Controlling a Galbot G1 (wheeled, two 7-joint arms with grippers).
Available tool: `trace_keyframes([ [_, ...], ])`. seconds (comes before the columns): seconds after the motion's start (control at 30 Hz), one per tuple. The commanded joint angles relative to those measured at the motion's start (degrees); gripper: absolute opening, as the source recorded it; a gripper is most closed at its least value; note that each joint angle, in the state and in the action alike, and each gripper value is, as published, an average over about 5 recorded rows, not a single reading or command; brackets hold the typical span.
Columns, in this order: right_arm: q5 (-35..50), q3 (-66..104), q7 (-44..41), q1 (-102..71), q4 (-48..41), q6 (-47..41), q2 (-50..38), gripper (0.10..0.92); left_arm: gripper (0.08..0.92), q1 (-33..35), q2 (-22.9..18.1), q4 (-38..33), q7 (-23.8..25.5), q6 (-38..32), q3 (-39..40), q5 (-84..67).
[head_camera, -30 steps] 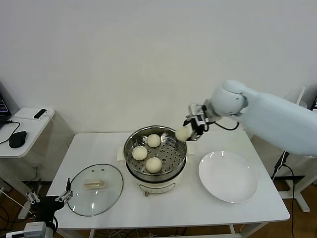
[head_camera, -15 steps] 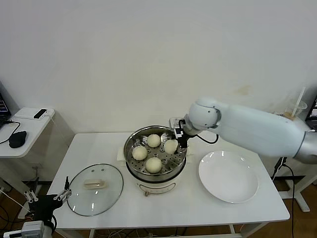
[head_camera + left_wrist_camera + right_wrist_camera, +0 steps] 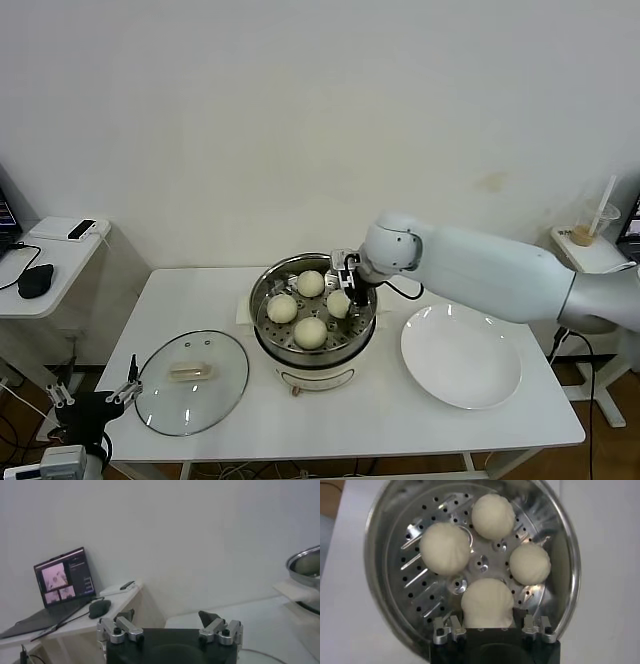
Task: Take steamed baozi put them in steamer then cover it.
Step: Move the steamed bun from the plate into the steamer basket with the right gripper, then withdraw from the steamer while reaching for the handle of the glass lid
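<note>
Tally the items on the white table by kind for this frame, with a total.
Baozi: 4, all in the steamer, first
Steamer: 1
Glass lid: 1
White plate: 1
Total: 7

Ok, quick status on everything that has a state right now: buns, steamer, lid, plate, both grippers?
Steamer: uncovered, four baozi inside.
Fourth baozi: on the tray, gripped by the right gripper.
Other three baozi: resting on the tray.
Cover: lying flat on the table, handle up.
Plate: empty.
Left gripper: open, parked raised beside the table.
</note>
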Motion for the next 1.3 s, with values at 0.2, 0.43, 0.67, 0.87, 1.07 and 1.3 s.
trace_keyframes([
  [0.2,-1.1,1.0,1.3,-1.9,-2.9,-0.2,1.9,0.619,0.823,0.1,0.0,-0.1,0.0,0.0,-0.1,0.0],
  [0.43,-2.2,2.2,1.3,-2.2,-2.3,0.2,1.4,0.665,0.823,0.3,0.0,-0.3,0.0,0.0,-0.4,0.0],
  [0.67,-1.0,4.9,0.9,-0.4,1.3,0.3,-2.1,0.813,0.823,0.4,-0.1,-0.5,0.0,0.0,-0.4,0.0],
  [0.87,2.6,8.5,2.3,0.9,6.6,0.0,-7.4,0.823,0.823,0.1,0.0,-0.5,0.0,0.0,-0.2,0.0],
  [1.07,8.4,16.8,14.6,-6.4,13.0,0.7,-12.4,0.823,0.823,-0.3,-0.1,-0.2,-0.2,-0.8,-0.2,-0.8],
  [1.3,9.7,36.6,31.4,-28.5,20.1,7.6,-18.3,0.823,0.823,-0.9,-0.5,0.2,-1.1,-4.6,-0.1,-2.6],
])
